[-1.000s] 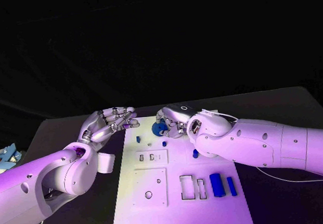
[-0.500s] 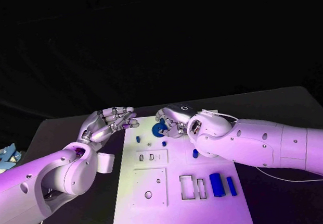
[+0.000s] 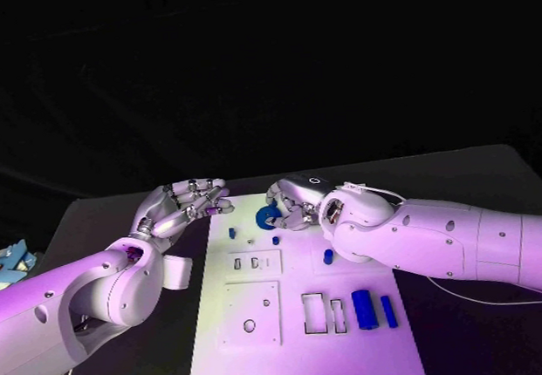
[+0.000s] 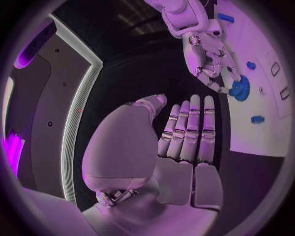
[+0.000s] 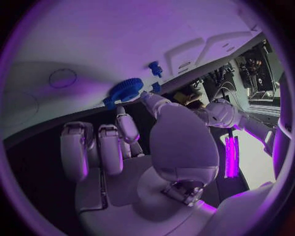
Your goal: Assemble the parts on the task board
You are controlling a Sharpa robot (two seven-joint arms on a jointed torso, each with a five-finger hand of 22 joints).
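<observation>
The white task board [image 3: 297, 352] lies in the middle of the black table. A blue gear [image 3: 268, 216] rests near the board's far edge. My right hand [image 3: 295, 205] reaches it from the right, and its fingertips [image 4: 222, 84] pinch the gear [image 4: 240, 89] at its rim; in the right wrist view the thumb sits against the gear [image 5: 126, 90]. My left hand [image 3: 178, 205] hovers at the board's far left corner, fingers straight and side by side [image 4: 191, 128], holding nothing. Small blue pegs [image 3: 232, 232] [image 3: 277, 239] [image 3: 328, 256] and two blue blocks [image 3: 364, 309] [image 3: 388, 311] are on the board.
Empty cut-outs in the board lie left of the blue blocks [image 3: 314, 313]. A white piece [image 3: 177, 272] sticks out from my left arm. A blue-and-white bundle [image 3: 0, 266] lies at the table's left edge. A thin cable [image 3: 482, 299] runs under my right arm.
My right arm has shifted slightly to the right, its fingers staying on the gear, which has hardly moved. The left hand has not moved.
</observation>
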